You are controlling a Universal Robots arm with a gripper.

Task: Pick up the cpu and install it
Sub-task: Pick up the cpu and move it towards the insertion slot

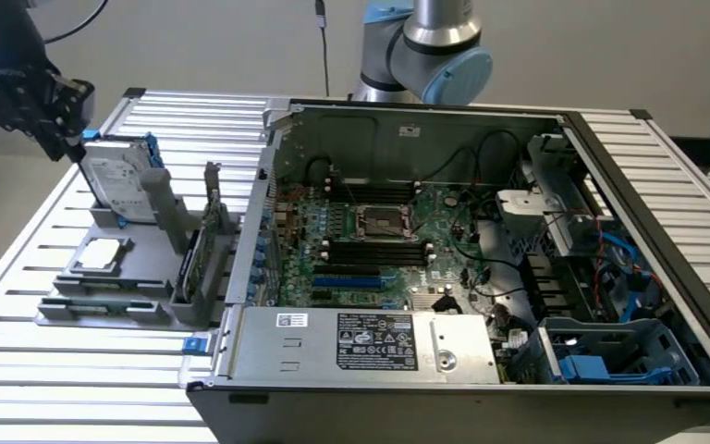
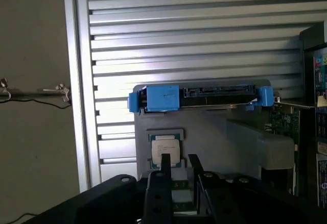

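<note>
A: The gripper [image 1: 56, 129] hangs at the exterior view's left, near the top of the hard drive [image 1: 118, 176]. How do its fingers stand?

B: Spread. In the wrist view the two fingers [image 2: 164, 170] show a clear gap, and nothing sits between them.

A: And the cpu?

B: The cpu [image 1: 100, 253] lies flat in a recess of the grey holder [image 1: 133, 277], silver top up. The holder rests on the slatted table [image 1: 34, 370]. The drive stands on edge in the same holder, blue bracket uppermost, on the far side of the cpu in the exterior view.

A: Does the gripper touch the cpu?

B: No. In the exterior view it is up by the drive's top, apart from the cpu. In the wrist view one fingertip overlaps the chip's edge in the picture, but the chip lies lower, in its recess.

A: Where is the socket?

B: The socket [image 1: 380, 223] sits in the middle of the motherboard [image 1: 447, 250], inside the open case [image 1: 368, 129], at the exterior view's right of the holder. It is well apart from the cpu, which is not yet installed.
</note>
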